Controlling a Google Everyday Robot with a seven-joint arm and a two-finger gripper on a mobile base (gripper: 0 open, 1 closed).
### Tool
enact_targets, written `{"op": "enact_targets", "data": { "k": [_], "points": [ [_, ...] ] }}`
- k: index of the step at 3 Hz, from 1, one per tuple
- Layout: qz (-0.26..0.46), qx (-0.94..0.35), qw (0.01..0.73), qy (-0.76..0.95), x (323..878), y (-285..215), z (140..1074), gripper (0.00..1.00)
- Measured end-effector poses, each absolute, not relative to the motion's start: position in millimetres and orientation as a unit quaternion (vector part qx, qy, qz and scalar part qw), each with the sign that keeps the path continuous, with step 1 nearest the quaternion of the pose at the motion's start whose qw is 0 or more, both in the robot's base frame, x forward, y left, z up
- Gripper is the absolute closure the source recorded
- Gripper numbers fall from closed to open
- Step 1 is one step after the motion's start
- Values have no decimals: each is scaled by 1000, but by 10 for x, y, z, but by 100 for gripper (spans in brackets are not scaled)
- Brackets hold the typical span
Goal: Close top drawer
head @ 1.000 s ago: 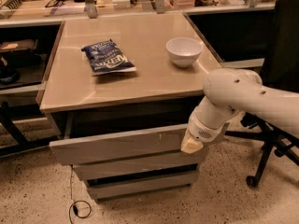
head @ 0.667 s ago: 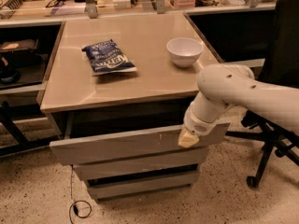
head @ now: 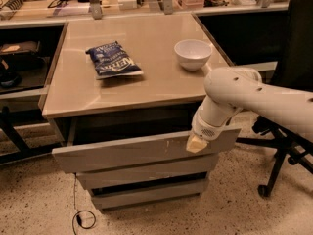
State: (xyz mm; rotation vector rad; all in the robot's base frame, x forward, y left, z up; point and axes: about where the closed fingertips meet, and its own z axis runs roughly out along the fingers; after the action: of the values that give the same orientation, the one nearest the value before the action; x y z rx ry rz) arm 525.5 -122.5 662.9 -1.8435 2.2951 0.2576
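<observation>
The top drawer (head: 122, 152) is the widest grey drawer under the tan tabletop (head: 146, 72). It stands pulled out, and its long plain front panel has small white scuffs. My white arm reaches in from the right. My gripper (head: 196, 143) sits at the right part of the drawer's front panel, its tan tip against the panel's upper edge. The inside of the drawer is hidden behind the panel.
Two narrower grey drawer fronts (head: 146, 182) sit below the top one. A blue snack bag (head: 112, 60) and a white bowl (head: 192, 53) lie on the tabletop. A black office chair (head: 288, 131) stands at the right. A cable (head: 80, 218) lies on the floor.
My gripper has moved toward the drawer front and a little left. The drawer stands about as far out as before.
</observation>
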Motion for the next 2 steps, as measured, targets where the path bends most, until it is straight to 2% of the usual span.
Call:
{"op": "enact_targets", "data": {
  "k": [2],
  "points": [
    [87,-621,93,773,5255,-1225,6629,35]
  ]
}}
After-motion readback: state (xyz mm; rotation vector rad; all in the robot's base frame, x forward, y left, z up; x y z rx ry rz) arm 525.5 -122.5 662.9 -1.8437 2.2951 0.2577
